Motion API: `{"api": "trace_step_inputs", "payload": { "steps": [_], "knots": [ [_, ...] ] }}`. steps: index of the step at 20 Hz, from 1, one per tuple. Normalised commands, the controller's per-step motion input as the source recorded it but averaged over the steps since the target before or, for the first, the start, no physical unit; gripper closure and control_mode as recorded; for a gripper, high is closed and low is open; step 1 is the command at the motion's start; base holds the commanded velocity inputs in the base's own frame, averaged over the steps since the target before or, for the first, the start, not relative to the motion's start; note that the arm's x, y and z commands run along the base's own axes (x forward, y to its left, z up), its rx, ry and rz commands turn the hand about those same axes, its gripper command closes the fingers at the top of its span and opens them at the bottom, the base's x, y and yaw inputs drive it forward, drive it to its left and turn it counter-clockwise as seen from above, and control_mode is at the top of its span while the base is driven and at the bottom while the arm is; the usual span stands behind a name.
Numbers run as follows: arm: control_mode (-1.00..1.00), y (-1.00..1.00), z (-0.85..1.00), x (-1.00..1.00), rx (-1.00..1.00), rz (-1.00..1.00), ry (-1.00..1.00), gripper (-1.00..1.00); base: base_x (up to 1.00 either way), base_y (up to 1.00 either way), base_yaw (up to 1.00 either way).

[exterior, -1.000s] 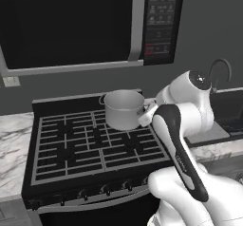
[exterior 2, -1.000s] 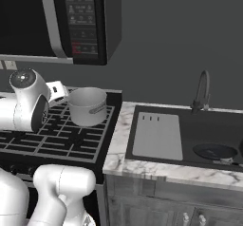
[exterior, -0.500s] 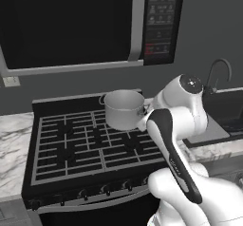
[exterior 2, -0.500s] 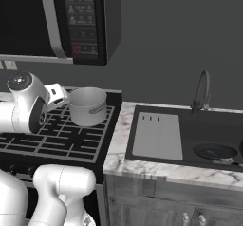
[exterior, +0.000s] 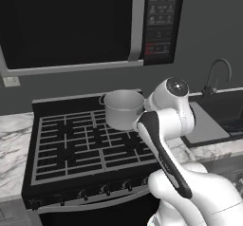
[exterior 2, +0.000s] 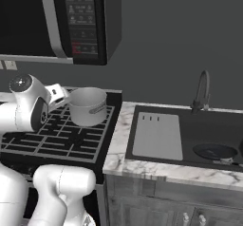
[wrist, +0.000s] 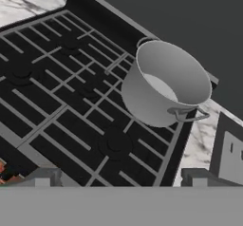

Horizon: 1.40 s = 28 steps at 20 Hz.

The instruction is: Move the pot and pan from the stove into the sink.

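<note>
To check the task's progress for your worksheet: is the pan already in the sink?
Yes, in the right base view the pan lies in the sink basin, right of the grey drainboard.

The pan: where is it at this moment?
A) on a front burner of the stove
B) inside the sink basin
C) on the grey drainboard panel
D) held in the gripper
B: the dark pan lies down in the sink basin, right of the drainboard; on the stove stands the pot.
</note>
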Motion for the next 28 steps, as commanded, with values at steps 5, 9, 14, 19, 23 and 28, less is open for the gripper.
{"api": "trace_step_inputs", "payload": {
  "steps": [5,9,14,19,23,28],
  "knots": [
    [-1.0,0.07,-0.12,0.42,-0.04,0.0,0.0,-1.0,0.0,0.0,0.0],
    [-1.0,0.05,-0.16,0.41,-0.04,0.0,0.0,-1.0,0.0,0.0,0.0],
    [-1.0,0.01,-0.24,0.39,-0.04,0.0,0.0,-1.0,0.0,0.0,0.0],
    [-1.0,0.0,-0.21,0.42,-0.04,0.0,0.0,-1.0,0.0,0.0,0.0],
    [-1.0,0.0,-0.19,0.42,-0.03,0.0,0.0,-1.0,0.0,0.0,0.0],
    [-1.0,0.0,-0.18,0.42,-0.02,0.01,0.0,-1.0,0.0,0.0,0.0]
  ]
}}
